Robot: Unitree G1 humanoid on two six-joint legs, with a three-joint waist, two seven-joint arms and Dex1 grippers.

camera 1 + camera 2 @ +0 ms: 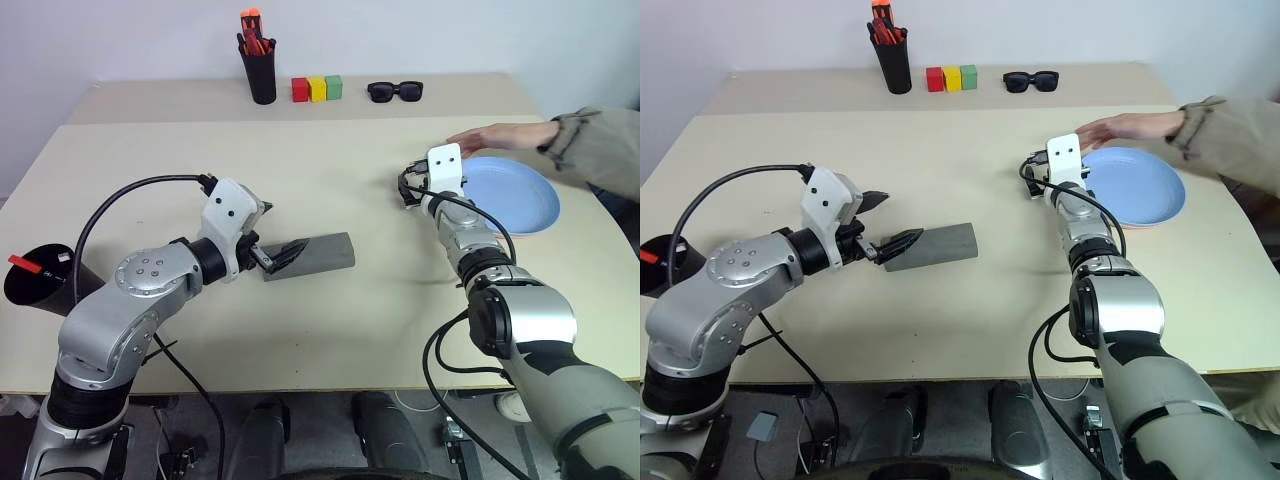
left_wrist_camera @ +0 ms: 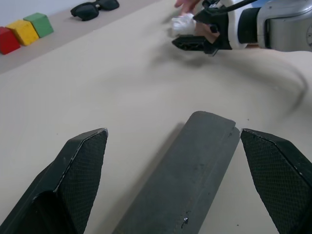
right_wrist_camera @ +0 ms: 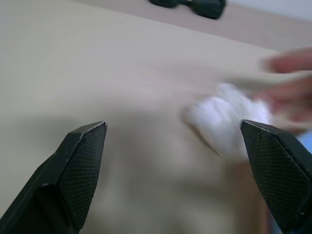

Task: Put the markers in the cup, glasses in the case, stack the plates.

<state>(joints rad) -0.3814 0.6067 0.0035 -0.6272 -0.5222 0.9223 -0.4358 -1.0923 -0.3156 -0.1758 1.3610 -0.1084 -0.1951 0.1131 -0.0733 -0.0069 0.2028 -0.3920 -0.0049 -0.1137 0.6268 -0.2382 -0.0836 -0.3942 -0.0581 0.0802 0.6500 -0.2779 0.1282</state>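
With both the left gripper (image 2: 173, 183) and the right gripper (image 3: 175, 170) spread wide and empty, the left should close squarely on the grey case (image 1: 318, 254) between its fingers (blue plate (image 1: 520, 195) lies at three o'clock).

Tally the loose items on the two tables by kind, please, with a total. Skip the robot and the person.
Plates: 2, blue on pink
Spectacle cases: 1, grey
Black cups: 1, marker inside
Pen holders with pens: 1
Blocks: 3, red, yellow, green
Sunglasses: 1
White crumpled wads: 1
Total: 10
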